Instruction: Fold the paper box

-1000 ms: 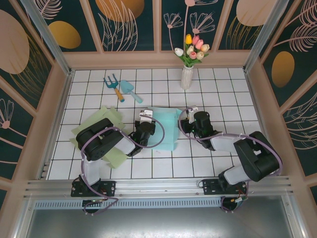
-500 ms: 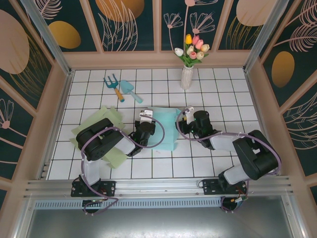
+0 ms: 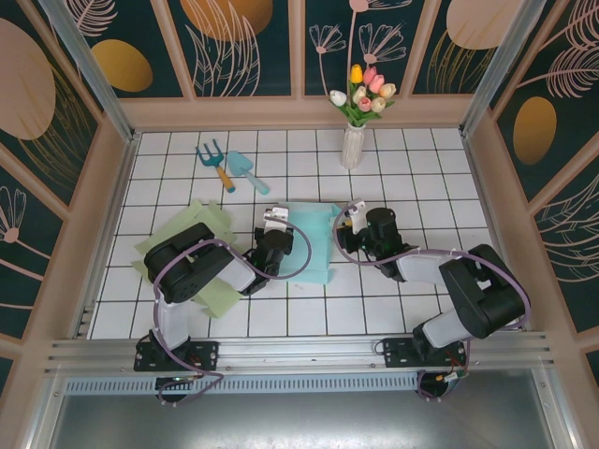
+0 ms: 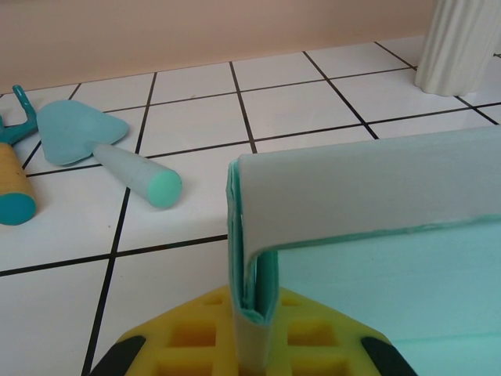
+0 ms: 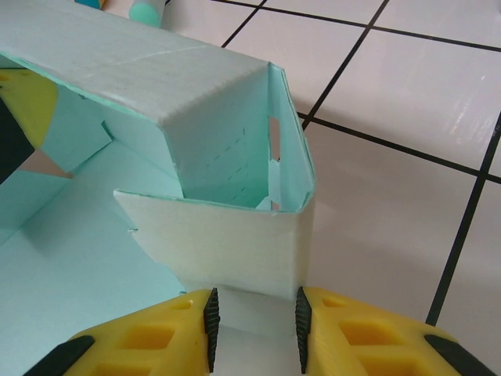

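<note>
The left gripper (image 4: 254, 329) is clamped shut, its yellow waffle-moulded fingers pinching a doubled, upright wall of the paper box (image 3: 314, 238), whose thin card is mint green inside and matte off-white outside. From that pinch the wall bends over toward 3 o'clock in a soft, rounded crease. The right gripper (image 5: 257, 321) has its black-padded yellow fingers on either side of a pale flap at the box's corner; whether they press it I cannot tell. Above the flap two walls meet at a sharp fold, with a small slot and dashed score lines on the inner face. The box lies near the middle of the glossy white-tiled table (image 3: 402, 168), between the two grippers. At 12 o'clock from it stands a ribbed white vase (image 3: 352, 145); at 10 o'clock lie a teal trowel (image 3: 245, 168) and a hand fork (image 3: 215, 161); at 8 o'clock, flat pale-green sheets (image 3: 211, 281).
</note>
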